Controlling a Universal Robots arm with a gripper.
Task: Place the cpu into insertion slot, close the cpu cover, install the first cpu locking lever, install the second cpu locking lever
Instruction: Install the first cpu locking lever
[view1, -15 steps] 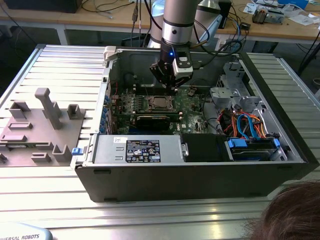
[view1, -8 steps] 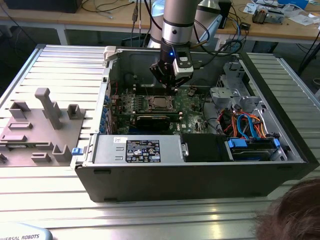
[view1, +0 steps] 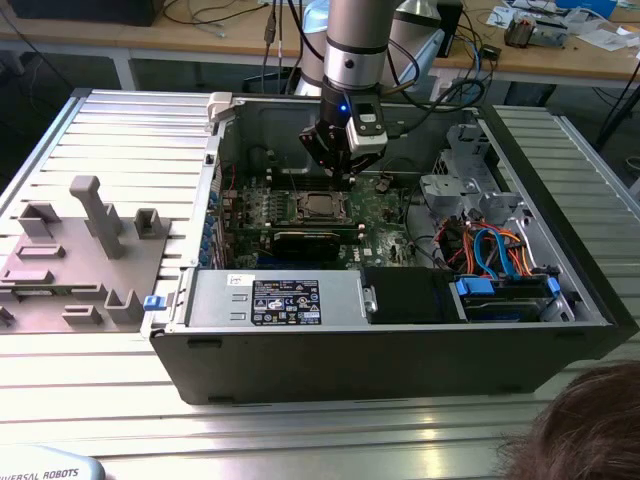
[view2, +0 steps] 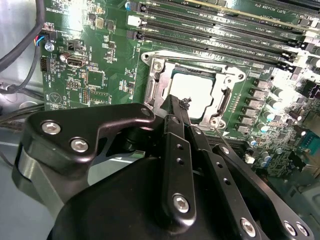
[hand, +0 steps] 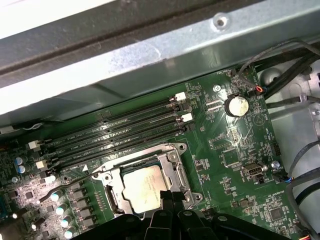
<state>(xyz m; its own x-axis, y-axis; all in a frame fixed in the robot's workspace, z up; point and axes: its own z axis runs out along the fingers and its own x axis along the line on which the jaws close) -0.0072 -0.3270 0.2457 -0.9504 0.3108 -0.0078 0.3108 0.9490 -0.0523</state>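
The arm reaches down into the open computer case (view1: 400, 360), which lies on the slatted metal table (view1: 120, 110). Its gripper (view1: 345, 165) hangs close over the green circuit board (view1: 385, 200).

In both wrist views the jaws are drawn together, and their tips (view2: 179, 102) (hand: 170, 196) sit just at the edge of the insertion slot (view2: 159, 64) (hand: 102, 177).

The cpu (view1: 321, 208) (view2: 197, 87) (hand: 142, 187) lies flat in that slot, its pale metal top showing. The cpu cover (view2: 226, 97) (hand: 175, 170) lies down around it, framing the chip in its window.

A thin wire lever (hand: 65, 182) runs beside the slot; I cannot tell whether it is latched.

The long black memory slots (hand: 115, 135) lie just beyond. A grey fixture block (view1: 90, 250) sits on the table at the exterior view's left, and a person's hair (view1: 590, 430) shows at the near corner.
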